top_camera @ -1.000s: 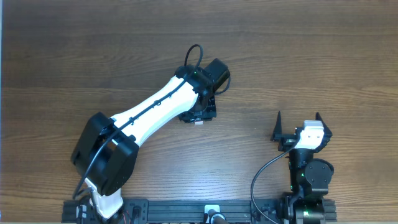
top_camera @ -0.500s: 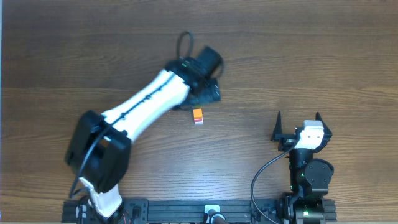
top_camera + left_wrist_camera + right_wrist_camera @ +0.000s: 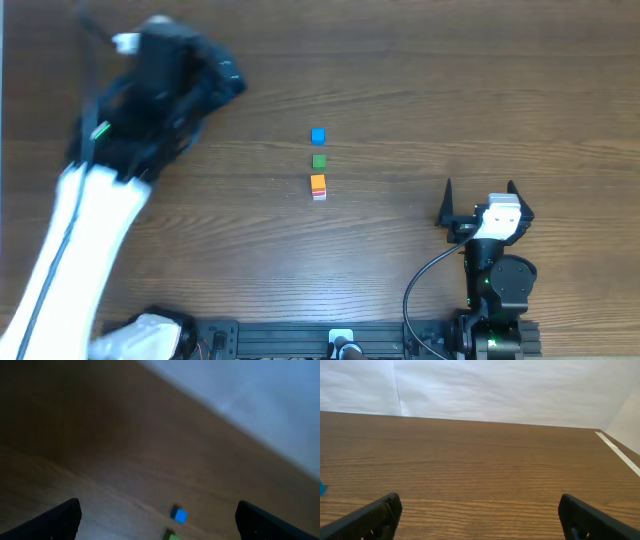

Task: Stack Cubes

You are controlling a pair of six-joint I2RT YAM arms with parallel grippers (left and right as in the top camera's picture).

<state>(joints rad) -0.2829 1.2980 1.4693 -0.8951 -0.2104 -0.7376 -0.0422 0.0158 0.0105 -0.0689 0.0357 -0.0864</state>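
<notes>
We see the left arm (image 3: 90, 210) stretched long from its base at the table's (image 3: 480, 80) near-left corner, running up beside the left edge. Its left gripper (image 3: 157, 505) is toward the far-left corner, raised and looking slantwise down across the wood. Its fingers stand wide apart with nothing between them.

The right arm (image 3: 495, 280) is folded compactly over its base at the near edge, right of the middle. The right gripper (image 3: 480, 185) points toward the far edge, its fingers likewise spread and holding nothing. In its wrist view it faces bare wood, with the far edge meeting a white wall (image 3: 495, 390).

The cubes lie in a short straight row near the middle of the table, and the row's long axis runs from near edge to far edge. The blue cube (image 3: 318, 136) is farthest out, then the green cube (image 3: 319, 161) a little apart from it. Nearest is the orange cube (image 3: 318, 182), with a white cube (image 3: 319, 196) showing as a sliver at its near side, touching it. We cannot tell whether the white one is under or beside it. All sit square to the table's edges.

Wood stretches wide between the row and each gripper, and on to the far edge.
</notes>
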